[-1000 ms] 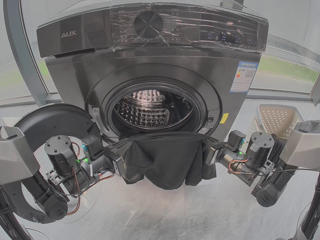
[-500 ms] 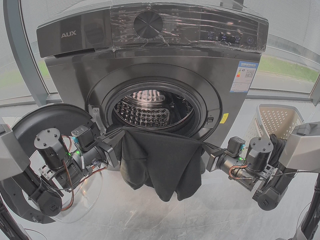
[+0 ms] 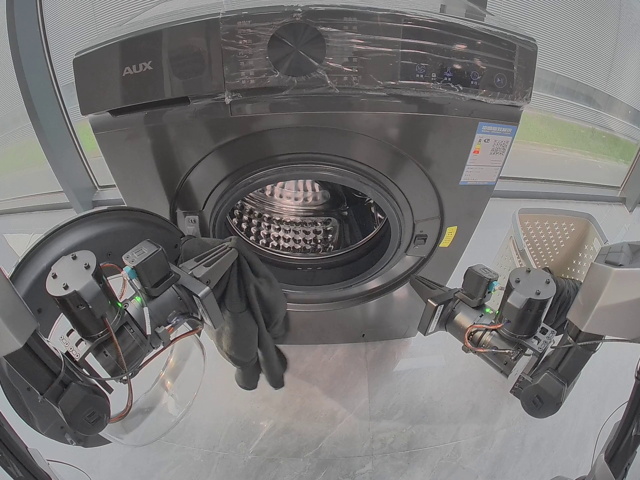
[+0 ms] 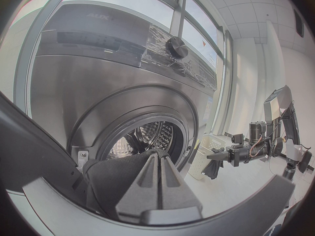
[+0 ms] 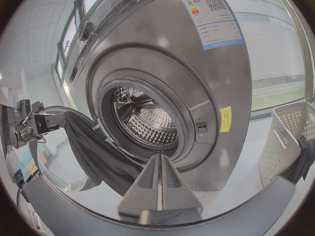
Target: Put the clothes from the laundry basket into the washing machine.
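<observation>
A dark garment point(image 3: 250, 315) hangs from my left gripper point(image 3: 227, 251), which is shut on its upper edge just left of the washing machine's point(image 3: 333, 128) open drum point(image 3: 303, 225). The cloth drops toward the floor beside the door hinge. In the left wrist view the garment point(image 4: 111, 177) bunches under the closed fingers point(image 4: 149, 181). My right gripper point(image 3: 417, 285) is shut with nothing in it, low at the right of the opening. The white laundry basket point(image 3: 557, 238) stands to the right of the machine, and another dark cloth point(image 5: 303, 158) drapes over its rim.
The round door point(image 3: 100, 248) is swung open to the left, behind my left arm. Pale tiled floor point(image 3: 373, 408) lies open in front of the machine. Windows run behind it.
The garment was stretched between both grippers across the opening; it has come free of the right gripper and swung left, now hanging from the left one alone. The left gripper has risen a little.
</observation>
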You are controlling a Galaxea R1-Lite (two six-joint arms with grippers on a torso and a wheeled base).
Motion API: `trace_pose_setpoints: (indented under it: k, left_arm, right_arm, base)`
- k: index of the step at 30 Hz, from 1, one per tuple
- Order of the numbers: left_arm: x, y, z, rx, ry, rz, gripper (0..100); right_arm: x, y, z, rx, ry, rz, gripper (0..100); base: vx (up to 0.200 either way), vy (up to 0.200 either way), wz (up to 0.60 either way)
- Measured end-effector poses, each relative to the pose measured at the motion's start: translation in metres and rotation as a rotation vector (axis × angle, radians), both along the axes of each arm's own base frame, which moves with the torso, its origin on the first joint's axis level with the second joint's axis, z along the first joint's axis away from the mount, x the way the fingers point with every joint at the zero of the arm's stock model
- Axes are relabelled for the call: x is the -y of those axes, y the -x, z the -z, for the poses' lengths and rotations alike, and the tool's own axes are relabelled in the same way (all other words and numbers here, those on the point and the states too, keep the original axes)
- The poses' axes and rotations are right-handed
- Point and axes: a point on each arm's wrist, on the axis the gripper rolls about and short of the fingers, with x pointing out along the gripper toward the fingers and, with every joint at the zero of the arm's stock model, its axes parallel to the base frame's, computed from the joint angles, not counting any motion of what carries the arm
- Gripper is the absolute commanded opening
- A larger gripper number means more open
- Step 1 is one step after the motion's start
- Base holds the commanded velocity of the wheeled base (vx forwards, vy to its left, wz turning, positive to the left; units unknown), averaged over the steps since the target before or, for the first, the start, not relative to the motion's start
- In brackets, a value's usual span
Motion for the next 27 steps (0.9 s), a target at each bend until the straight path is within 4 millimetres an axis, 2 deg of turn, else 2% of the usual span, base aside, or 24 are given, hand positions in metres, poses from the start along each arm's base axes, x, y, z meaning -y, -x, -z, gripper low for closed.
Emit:
trace_pose_setpoints:
  k: [13,14,18,27]
  left_arm:
    - [0.012,0.011,-0.006,0.021,0.006,0.063,0]
    - [0.013,0.012,-0.006,0.022,0.008,0.069,0]
    - [0.014,0.013,-0.009,0.032,0.012,0.096,0]
    - [0.016,0.018,-0.016,0.059,0.023,0.129,0]
  right_arm:
    - [-0.011,0.014,0.008,-0.037,0.02,-0.058,0]
    - [-0.012,0.013,0.01,-0.038,0.023,-0.061,100]
    - [-0.016,0.006,0.011,-0.029,0.023,-0.11,100]
    - [-0.021,-0.025,0.024,-0.087,0.09,-0.132,100]
  base:
    - [0.0,0.0,0.0]
    - [0.0,0.0,0.0]
    - [0.0,0.0,0.0]
    - [0.0,0.0,0.0]
